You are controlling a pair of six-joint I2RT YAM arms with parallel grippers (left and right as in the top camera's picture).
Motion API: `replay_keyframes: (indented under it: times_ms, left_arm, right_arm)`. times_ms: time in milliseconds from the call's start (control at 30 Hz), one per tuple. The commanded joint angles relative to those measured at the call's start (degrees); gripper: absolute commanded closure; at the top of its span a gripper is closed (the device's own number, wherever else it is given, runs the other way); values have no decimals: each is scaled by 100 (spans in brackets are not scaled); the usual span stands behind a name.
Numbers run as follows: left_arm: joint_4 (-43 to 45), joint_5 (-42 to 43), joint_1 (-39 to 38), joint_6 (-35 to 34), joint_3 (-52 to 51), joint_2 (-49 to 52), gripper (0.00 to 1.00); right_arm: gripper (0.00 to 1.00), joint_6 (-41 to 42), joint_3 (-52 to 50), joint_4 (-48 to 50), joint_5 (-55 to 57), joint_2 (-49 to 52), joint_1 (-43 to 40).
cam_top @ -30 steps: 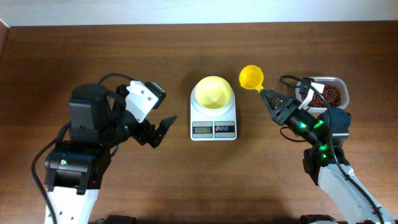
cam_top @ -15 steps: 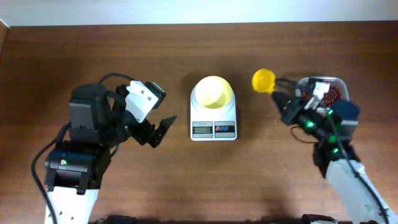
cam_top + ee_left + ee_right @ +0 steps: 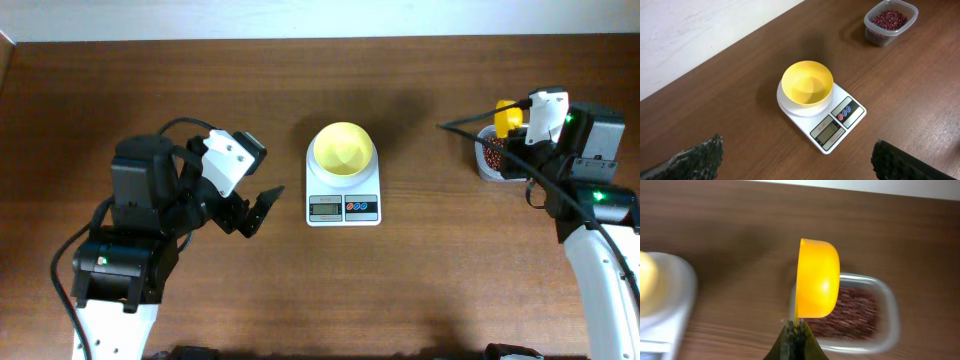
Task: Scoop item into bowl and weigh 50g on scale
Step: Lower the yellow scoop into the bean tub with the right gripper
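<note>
The pale yellow bowl (image 3: 344,148) stands empty on the white scale (image 3: 343,197) at the table's middle; both also show in the left wrist view, bowl (image 3: 807,83) on scale (image 3: 832,124). Red-brown beans (image 3: 855,311) fill a clear tub (image 3: 890,315) at the far right, seen too in the overhead view (image 3: 492,157) and the left wrist view (image 3: 888,18). My right gripper (image 3: 796,331) is shut on the handle of a yellow scoop (image 3: 816,278), held on edge above the tub's left side. My left gripper (image 3: 795,162) is open and empty, left of the scale.
The right arm's body (image 3: 575,150) covers most of the tub from above. Bare wooden table lies between scale and tub. A pale wall edge runs along the far side of the table.
My right arm has swung right and back, carrying the scoop from beside the scale to above the bean tub. The left arm has not moved.
</note>
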Motion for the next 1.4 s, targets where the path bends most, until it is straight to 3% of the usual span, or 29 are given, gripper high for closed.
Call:
replay_keyframes:
  times_ms: [0, 333, 667, 1367]
  left_arm:
    - [9, -22, 17, -70, 120, -2, 1]
    - [9, -22, 17, -70, 120, -2, 1]
    - [9, -22, 17, -70, 120, -2, 1]
    - [9, -22, 17, -70, 120, -2, 1]
  right_arm:
    - [96, -350, 111, 13, 1486, 20, -9]
    - [96, -424, 111, -144, 1565, 1211, -9]
    - [96, -293, 111, -129, 1567, 1738, -9]
    - [96, -166, 111, -74, 1543, 1821, -13]
